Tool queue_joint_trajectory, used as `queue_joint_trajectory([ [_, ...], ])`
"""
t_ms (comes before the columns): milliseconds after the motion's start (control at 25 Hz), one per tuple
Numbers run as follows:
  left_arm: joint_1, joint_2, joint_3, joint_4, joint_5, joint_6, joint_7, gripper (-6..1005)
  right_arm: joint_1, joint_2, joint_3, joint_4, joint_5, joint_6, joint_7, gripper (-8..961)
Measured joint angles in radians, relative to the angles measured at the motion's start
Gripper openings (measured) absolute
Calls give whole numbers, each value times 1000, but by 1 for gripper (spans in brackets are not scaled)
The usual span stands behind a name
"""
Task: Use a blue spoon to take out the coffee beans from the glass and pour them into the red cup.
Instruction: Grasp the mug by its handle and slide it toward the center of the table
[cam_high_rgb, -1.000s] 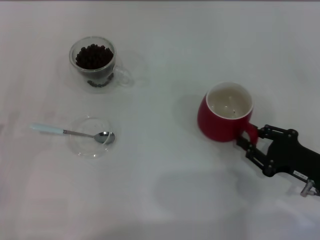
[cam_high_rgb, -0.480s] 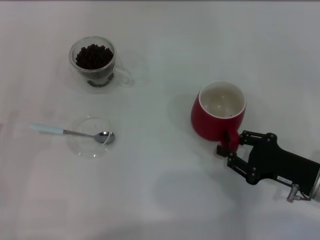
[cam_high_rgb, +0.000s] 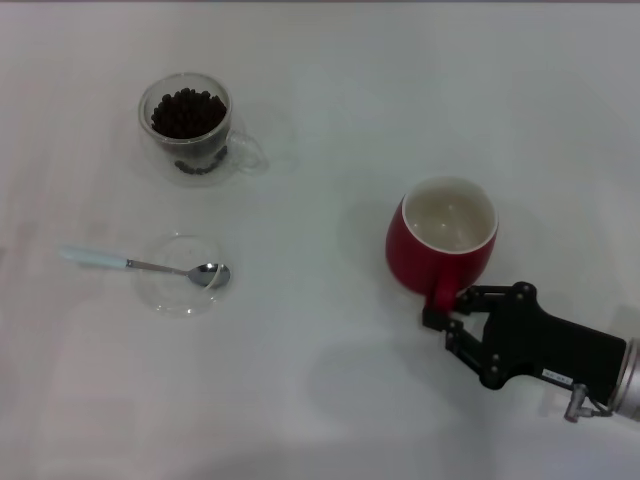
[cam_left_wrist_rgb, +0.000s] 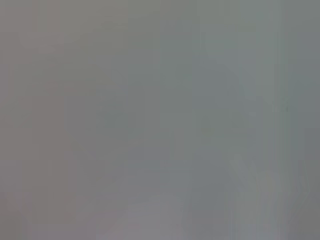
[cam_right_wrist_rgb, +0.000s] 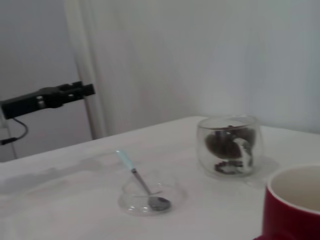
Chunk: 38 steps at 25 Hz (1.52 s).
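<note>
**Right claw holds the red cup by its handle**

Our right claw (cam_high_rgb: 447, 312) is clamped on the handle of the red cup (cam_high_rgb: 442, 245), which stands upright just beyond the fingertips with its cream inside empty. We judge the handle grip is there to place or steady the cup for the pour.

Well away from the claw, across the white table (cam_high_rgb: 330, 90), the glass (cam_high_rgb: 188, 124) is full of coffee beans (cam_high_rgb: 186, 112), none yet taken out. Nearer us on that same far side, the blue spoon (cam_high_rgb: 140, 264) lies untouched, its bowl resting in a clear saucer (cam_high_rgb: 180, 274) and its handle pointing away from the claw.

We cannot see our left claw in the head view, and its own camera shows only blank grey.
</note>
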Motion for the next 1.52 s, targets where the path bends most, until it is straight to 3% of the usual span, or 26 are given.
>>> queue_joint_trajectory([
  [200, 0, 0, 0, -2, 0, 2, 0, 873, 0, 1, -46, -33, -4, 6, 1, 213],
  [440, 1, 0, 0, -5, 0, 7, 0, 873, 3, 1, -91, -71, -5, 7, 16, 194],
  [720, 1, 0, 0, -6, 0, 7, 0, 872, 7, 2, -134, -118, -11, 22, 33, 198],
  [1200, 0, 0, 0, -5, 0, 7, 1, 872, 15, 3, -233, -257, -14, 175, 41, 240],
  [1520, -1, 0, 0, -6, 1, 4, 1, 872, 19, -1, -225, -258, -7, 204, 48, 267],
])
